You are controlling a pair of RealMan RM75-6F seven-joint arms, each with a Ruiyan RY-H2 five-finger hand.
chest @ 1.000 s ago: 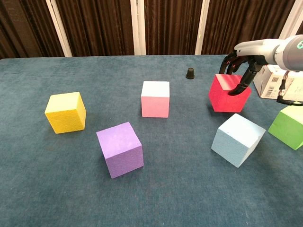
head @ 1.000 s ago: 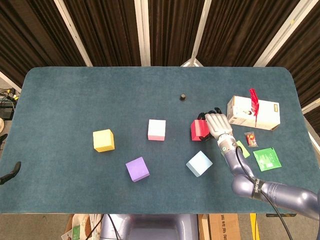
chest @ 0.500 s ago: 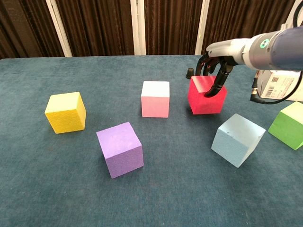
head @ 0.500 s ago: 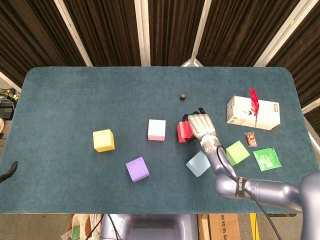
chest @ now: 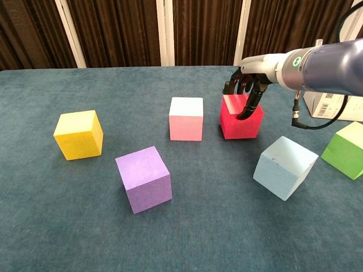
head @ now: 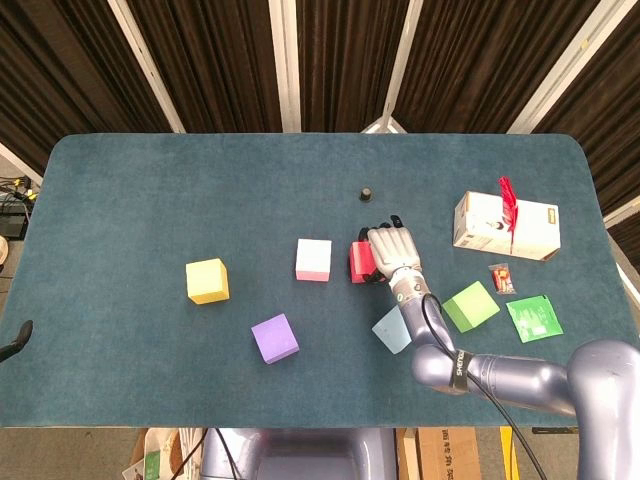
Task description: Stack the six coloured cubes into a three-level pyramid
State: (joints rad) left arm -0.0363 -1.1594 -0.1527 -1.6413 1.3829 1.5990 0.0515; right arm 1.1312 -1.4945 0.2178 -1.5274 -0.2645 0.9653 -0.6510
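On the blue table (head: 150, 190), from left to right, sit a yellow cube (head: 207, 280), a purple cube (head: 274, 338) nearer the front, and a pink cube (head: 313, 260). Just right of the pink one stands the red cube (chest: 240, 117), apart from it. The right hand (head: 392, 252) grips the red cube from above, fingers (chest: 251, 103) curled over its top and side. A pale blue cube (chest: 284, 166) lies tilted in front, with a green cube (head: 471, 306) further right. The left hand is mostly out of sight.
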